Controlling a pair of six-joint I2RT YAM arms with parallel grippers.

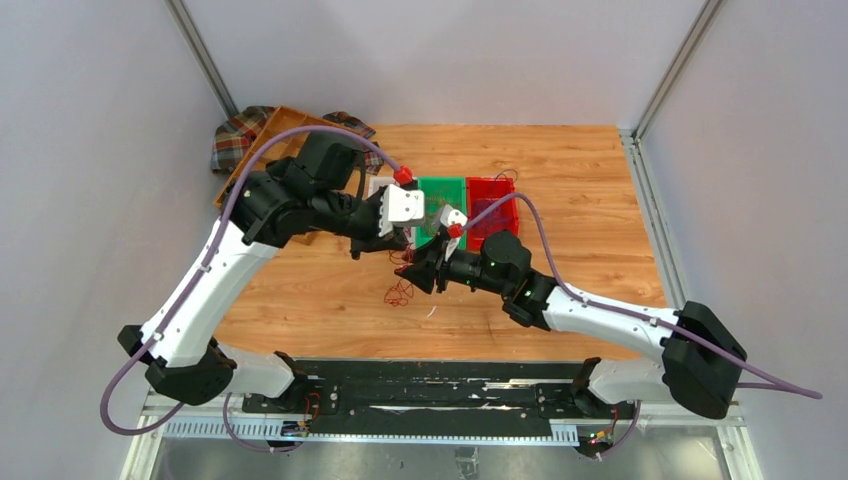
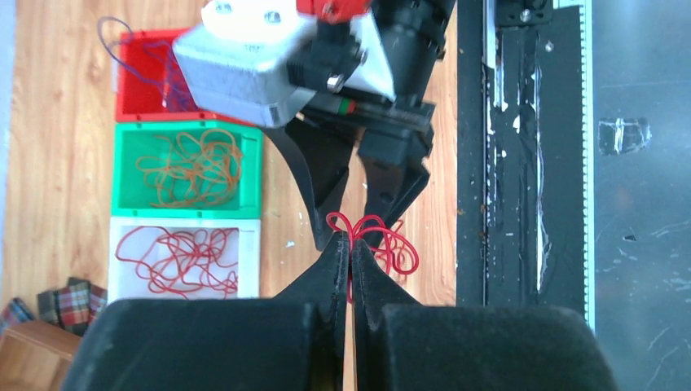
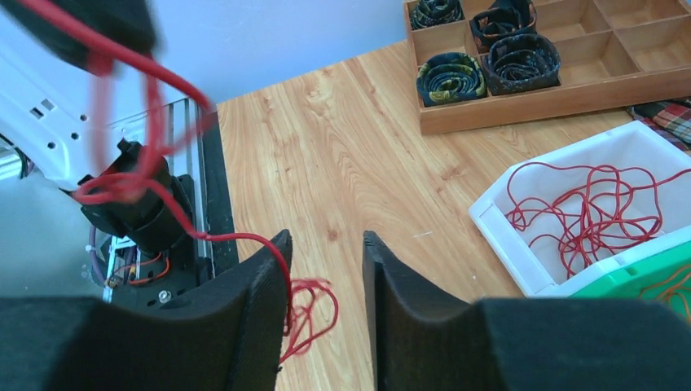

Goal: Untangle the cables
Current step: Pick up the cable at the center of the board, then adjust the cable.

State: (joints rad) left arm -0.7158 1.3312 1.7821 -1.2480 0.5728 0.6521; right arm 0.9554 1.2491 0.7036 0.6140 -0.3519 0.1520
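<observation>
Status: I'm reading this as late stage. Most of the sorting is looking done, with one clump remaining.

Done, as far as the views are showing:
- white bin [image 2: 186,221] is holding loose red cables [image 2: 183,257]
- green bin [image 2: 121,167] is holding orange cables [image 2: 191,167]
- red bin [image 2: 163,116] is holding purple cables [image 2: 159,69]
- the three bins are sitting in a row at mid-width, toward the far edge of the tabletop [image 1: 580,200]
- I'm not seeing any orange or purple lying loose on the wood

Remaining:
- a small red clump [image 1: 400,292] is lying around the middle of the table, on the near-edge side of the bins, right under both grippers
- only red is showing in it; I can't tell whether it is one cable or several

Grippers:
- left gripper [image 2: 351,244] is pinching a strand of the clump, fingers pressed together on the wire and loops hanging off beside the tips
- right gripper [image 3: 326,240] is partly open and closing, directly facing the left, tips almost meeting
- a red strand is running along the inside of one right finger, but nothing is getting clamped there

Judgement: the current step is looking like a two-handed pull-apart. The right side is needing a bite on a different strand before any separating. After that the red is presumably going into the white bin.

Risk: hair-fine wire is likely slipping out of the pads, or the loops are cinching tighter under tension.
</observation>
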